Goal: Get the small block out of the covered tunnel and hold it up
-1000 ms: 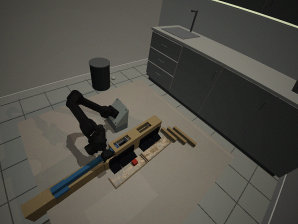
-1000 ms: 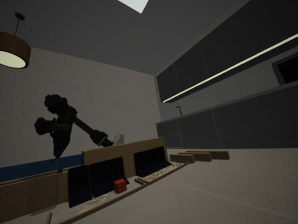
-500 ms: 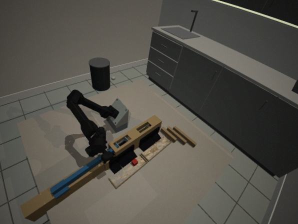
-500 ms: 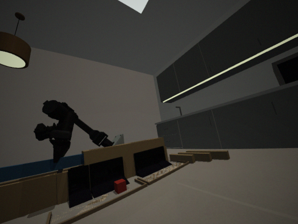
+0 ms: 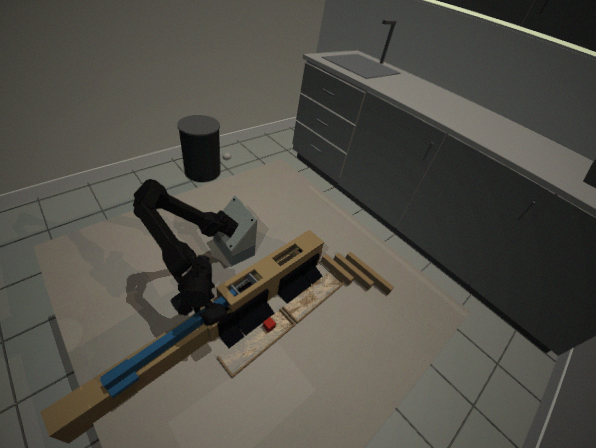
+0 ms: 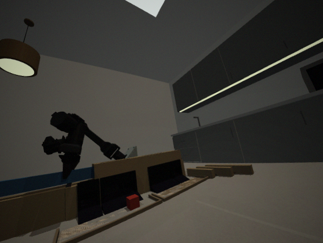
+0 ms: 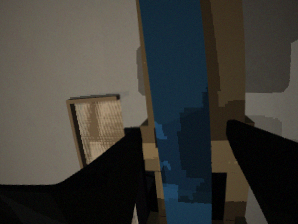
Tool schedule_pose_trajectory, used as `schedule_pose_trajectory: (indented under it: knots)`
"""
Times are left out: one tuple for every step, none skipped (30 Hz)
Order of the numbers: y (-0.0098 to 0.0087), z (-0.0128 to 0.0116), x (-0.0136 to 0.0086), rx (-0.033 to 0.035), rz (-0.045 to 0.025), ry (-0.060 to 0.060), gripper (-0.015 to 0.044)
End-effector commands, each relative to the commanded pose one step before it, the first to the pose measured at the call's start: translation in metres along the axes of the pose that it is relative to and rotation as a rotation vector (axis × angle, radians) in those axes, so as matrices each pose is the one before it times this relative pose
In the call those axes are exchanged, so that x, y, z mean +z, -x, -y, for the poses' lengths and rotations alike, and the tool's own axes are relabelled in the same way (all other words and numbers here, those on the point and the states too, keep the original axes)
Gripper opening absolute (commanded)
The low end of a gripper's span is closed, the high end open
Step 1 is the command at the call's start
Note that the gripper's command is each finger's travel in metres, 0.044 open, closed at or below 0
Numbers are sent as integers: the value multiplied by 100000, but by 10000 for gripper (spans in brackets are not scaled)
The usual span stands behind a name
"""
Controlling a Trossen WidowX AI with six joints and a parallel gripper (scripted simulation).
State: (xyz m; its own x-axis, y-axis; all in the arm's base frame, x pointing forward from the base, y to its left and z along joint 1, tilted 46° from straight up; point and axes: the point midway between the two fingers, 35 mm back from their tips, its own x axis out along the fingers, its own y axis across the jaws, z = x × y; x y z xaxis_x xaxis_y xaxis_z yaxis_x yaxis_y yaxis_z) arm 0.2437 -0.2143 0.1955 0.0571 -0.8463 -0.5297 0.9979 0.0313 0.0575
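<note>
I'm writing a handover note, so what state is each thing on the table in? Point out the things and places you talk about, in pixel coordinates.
Gripper (image 5: 215,313) (image 6: 65,177) (image 7: 184,131): open, fingers astride the blue handle
Blue handle (image 5: 150,351) (image 6: 27,180) (image 7: 175,50): sticking out of the tunnel's end
Tunnel (image 5: 269,273) (image 6: 142,179): covered, two openings on top
Red block (image 5: 269,324) (image 6: 133,202): outside the tunnel, unheld
Three rods (image 5: 354,271) (image 6: 217,170): lying loose

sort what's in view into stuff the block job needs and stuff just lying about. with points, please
Part of the job:
- red block (image 5: 269,324) (image 6: 133,202)
- wooden tunnel (image 5: 265,274) (image 6: 141,173)
- blue handle (image 5: 155,346) (image 6: 81,174) (image 7: 181,60)
- end effector (image 5: 207,317) (image 6: 65,177) (image 7: 184,131)

Just lying about:
- three loose wooden rods (image 5: 354,272) (image 6: 219,171)
</note>
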Motion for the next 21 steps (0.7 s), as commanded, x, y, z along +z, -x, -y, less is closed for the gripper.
schedule_pose_trajectory:
  knots:
    - [38,-16,58,-4,67,-338,151]
    - [0,0,0,0,0,0,125]
    - [0,0,0,0,0,0,99]
    - [0,0,0,0,0,0,73]
    - [0,0,0,0,0,0,46]
    - [0,0,0,0,0,0,40]
    - [0,0,0,0,0,0,33]
    - [0,0,0,0,0,0,26]
    - [-16,-2,48,-4,-16,1,0]
    - [-31,-4,92,-7,-30,3,0]
    - [-46,-6,137,-10,-43,4,0]
    - [-61,-7,184,-11,-54,6,0]
    - [-76,-7,233,-12,-63,9,0]
    - [-90,-6,278,-10,-67,12,0]
    - [-90,-3,282,-6,-58,15,0]
    - [-90,0,284,-3,-49,17,0]
    - [-90,3,287,1,-40,19,0]
    - [-89,6,289,4,-31,21,0]
    - [-89,9,291,7,-21,23,0]
    - [-88,12,293,10,-12,26,0]
    - [-88,15,294,13,-3,28,0]
